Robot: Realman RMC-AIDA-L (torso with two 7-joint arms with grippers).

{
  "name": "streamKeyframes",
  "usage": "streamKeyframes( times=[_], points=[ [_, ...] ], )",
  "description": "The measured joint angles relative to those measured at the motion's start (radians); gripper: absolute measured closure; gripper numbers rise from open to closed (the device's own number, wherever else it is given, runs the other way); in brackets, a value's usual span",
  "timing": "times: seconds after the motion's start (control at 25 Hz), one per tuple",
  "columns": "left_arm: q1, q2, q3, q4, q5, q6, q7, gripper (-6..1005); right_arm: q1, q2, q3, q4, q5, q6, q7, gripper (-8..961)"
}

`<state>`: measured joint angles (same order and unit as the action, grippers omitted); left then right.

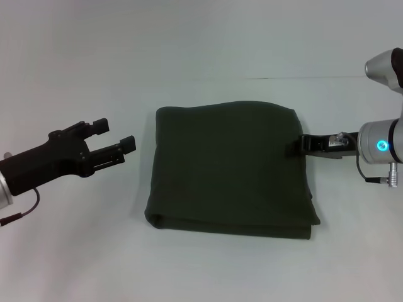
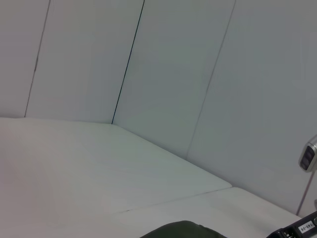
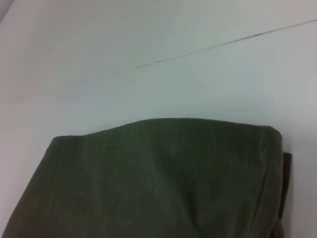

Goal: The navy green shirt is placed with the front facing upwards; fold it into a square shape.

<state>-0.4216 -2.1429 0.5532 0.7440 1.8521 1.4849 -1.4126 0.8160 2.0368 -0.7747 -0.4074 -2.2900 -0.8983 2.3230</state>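
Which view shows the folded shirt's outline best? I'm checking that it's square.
The head view: the whole navy green shirt lies folded, all four edges visible. The right wrist view shows only the far edge, two corners and parts of both side edges up close; the left wrist view catches just a sliver.

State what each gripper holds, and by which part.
Left gripper: open, empty. Right gripper sits at the navy green shirt's right edge; a grasp cannot be told.

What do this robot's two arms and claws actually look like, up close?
The left gripper is matte black and boxy with two squared fingers, on a silver wrist trailing a thin dark cable. The right gripper is black too, behind it a silver-grey cylindrical arm with a glowing blue ring light, a cable loop and a plug. The left wrist view shows a small white numbered label.
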Motion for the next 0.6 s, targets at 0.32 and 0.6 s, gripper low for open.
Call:
streamKeyframes(
  times=[0.32,0.6],
  points=[
    [0.000,-0.001,0.000,0.000,0.000,0.000,0.001,123,0.008,0.000,0.000,0.000,0.000,0.023,-0.013,932],
    [0.000,-0.003,0.001,0.000,0.001,0.000,0.002,121,0.027,-0.001,-0.016,-0.001,-0.004,0.050,-0.015,934]
  ],
)
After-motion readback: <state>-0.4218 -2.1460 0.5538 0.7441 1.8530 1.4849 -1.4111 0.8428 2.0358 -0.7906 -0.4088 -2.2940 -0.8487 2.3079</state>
